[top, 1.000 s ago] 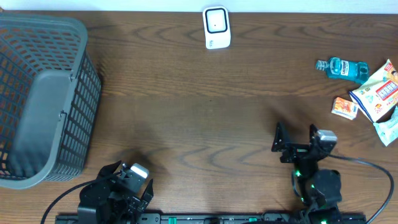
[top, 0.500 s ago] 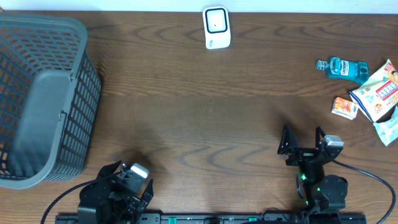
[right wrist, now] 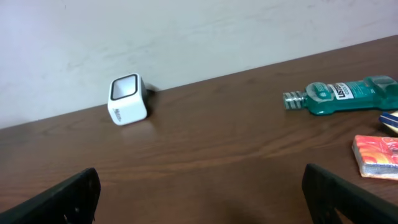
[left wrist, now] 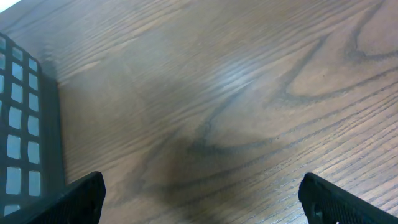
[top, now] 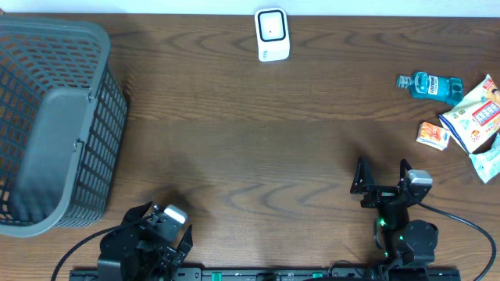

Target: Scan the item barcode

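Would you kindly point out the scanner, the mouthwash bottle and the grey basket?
scanner point(top: 273, 30), overhead view, on its dark scan window.
mouthwash bottle point(right wrist: 345, 98), right wrist view, on its teal body.
basket point(top: 109, 133), overhead view, on its side mesh wall.

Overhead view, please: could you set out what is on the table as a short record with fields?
Scanner: white barcode scanner, far edge, centre
Basket: grey mesh basket, robot's left
Items: Listerine mouthwash bottle, orange box, white packet, grouped on robot's right
Left gripper: open, empty
Right gripper: open, empty
Progress: no item picked up yet
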Action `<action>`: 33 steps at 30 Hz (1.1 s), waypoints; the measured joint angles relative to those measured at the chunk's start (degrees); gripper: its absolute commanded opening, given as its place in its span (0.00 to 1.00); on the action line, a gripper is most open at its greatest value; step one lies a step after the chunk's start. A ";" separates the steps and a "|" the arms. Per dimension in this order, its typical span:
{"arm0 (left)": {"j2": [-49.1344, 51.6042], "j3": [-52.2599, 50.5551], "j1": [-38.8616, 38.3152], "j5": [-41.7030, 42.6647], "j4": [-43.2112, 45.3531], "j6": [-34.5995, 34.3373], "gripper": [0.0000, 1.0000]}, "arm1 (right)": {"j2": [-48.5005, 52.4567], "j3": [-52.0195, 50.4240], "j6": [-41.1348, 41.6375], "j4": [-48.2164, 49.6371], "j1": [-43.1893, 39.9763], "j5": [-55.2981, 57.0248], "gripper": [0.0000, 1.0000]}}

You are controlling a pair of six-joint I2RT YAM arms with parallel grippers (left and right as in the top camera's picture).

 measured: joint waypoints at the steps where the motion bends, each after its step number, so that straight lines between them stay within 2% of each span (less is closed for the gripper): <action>1: 0.00 0.00 0.00 0.00 0.00 0.00 0.99 | 0.00 0.00 -0.11 0.00 0.00 0.02 0.99; 21: 0.00 0.00 0.00 0.00 0.00 0.00 0.99 | 0.00 0.00 -0.42 0.00 0.22 0.07 0.99; 33: 0.00 0.00 0.00 0.00 0.00 -0.02 0.99 | 0.00 0.00 -4.72 0.00 -0.37 0.72 0.99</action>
